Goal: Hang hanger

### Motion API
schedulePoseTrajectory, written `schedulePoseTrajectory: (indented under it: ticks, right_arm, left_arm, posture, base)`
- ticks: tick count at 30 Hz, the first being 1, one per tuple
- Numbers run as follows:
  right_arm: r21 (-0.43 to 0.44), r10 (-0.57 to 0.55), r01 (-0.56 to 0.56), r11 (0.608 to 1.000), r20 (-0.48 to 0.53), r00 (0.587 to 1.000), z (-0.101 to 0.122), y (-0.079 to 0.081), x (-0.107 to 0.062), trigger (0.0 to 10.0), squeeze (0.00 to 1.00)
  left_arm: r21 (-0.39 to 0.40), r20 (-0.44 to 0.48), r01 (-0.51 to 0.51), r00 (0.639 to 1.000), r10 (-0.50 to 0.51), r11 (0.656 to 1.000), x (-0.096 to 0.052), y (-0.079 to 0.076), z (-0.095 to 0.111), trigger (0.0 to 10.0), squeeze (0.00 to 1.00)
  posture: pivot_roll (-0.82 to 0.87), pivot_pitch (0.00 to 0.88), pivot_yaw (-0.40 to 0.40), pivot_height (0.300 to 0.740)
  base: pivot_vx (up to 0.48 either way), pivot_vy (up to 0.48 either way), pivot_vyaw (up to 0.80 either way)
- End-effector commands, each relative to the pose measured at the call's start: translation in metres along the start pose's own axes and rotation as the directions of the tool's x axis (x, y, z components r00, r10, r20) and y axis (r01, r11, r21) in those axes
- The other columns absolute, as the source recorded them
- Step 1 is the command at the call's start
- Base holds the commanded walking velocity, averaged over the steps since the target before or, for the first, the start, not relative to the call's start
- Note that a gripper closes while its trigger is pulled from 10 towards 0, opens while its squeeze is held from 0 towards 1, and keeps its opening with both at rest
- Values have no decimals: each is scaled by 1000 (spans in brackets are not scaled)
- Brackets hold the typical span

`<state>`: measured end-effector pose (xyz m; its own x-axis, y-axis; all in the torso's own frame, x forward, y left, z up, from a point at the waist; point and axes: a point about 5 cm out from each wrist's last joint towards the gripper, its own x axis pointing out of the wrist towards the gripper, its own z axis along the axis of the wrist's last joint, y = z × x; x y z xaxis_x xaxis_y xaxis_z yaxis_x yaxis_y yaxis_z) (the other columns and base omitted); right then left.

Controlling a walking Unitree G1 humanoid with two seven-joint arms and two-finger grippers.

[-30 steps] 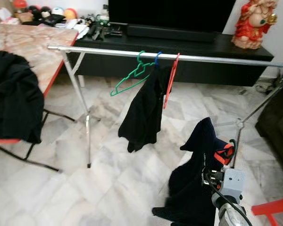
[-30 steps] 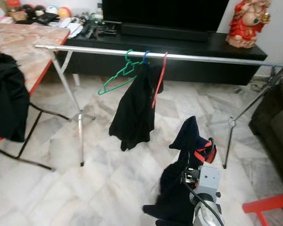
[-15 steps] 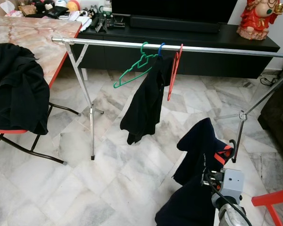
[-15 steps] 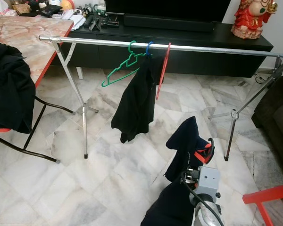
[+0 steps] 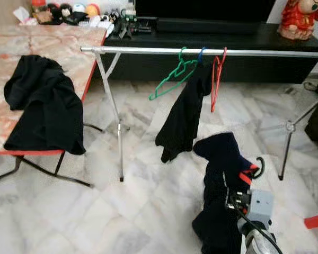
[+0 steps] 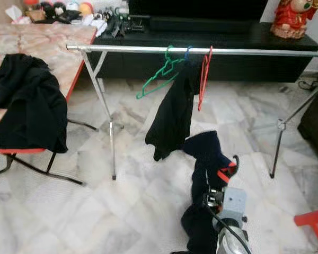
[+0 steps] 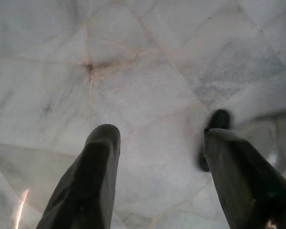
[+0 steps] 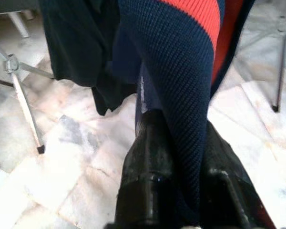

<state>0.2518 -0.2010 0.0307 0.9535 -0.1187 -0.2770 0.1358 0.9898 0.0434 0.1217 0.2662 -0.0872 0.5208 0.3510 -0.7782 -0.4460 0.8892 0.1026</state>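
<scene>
We see our right gripper (image 8: 181, 157) low in front of us, squeezed tight on a dark blue garment (image 5: 222, 180) with a red stripe. The cloth runs right between the two black fingers (image 8: 150, 157) in the right wrist view. This garment sits on a hanger, and we can see the hanger's black hook (image 5: 258, 166) poking out beside the red stripe. The garment hangs down in a long fold toward the marble floor (image 5: 95, 211). It is held below the rail and is not on it.

Our left gripper (image 7: 159, 157) points down at the floor. Its two fingers (image 7: 93, 176) stand apart, with nothing between them.

In front of us a long silver rail (image 5: 148, 50) runs across the room on thin metal legs. Three hangers are hooked on it close together: a green hanger (image 5: 172, 74) that tilts down to the left, a blue hanger hook (image 5: 201, 53), and a red hanger (image 5: 217, 79). A black shirt (image 5: 183, 121) droops from the blue one, between the green and the red.

On our left is a bench (image 5: 47, 47) with a pink stone top and a red edge. A black cloth (image 5: 45, 106) is heaped over its near corner and hangs off the side. Small things sit in a row at its far end, too small for us to tell what they are.

Behind the rail is a long black TV stand (image 5: 286, 39), and a red figurine (image 5: 302, 16) stands at its right end.
</scene>
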Motion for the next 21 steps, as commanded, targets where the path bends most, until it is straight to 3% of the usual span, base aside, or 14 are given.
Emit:
schedulePoseTrajectory:
  ticks: [1,4,12,21]
  right_arm:
    - [7,-8,8,1000,40,999,8,-2,1,10000,0]
    - [7,-8,7,1000,41,999,8,-1,2,10000,0]
    - [13,-7,7,1000,42,999,8,0,2,10000,0]
    - [19,-8,7,1000,44,999,8,2,2,10000,0]
  left_arm:
    - [-3,-27,-5,1000,5,1000,-1,3,-6,10000,0]
    - [-2,-27,2,1000,-2,1000,-2,0,-7,10000,0]
    - [18,-11,32,999,-31,999,-2,-11,-8,10000,0]
    - [31,-12,24,1000,-23,999,-2,-2,-7,10000,0]
  posture:
    - [-20,173,-70,740]
    - [-21,172,-70,740]
    - [-15,172,-66,740]
    - [-11,180,-59,740]
  base:
    - [0,450,0]
    - [0,409,0]
    - [0,0,0]
    - [0,0,0]
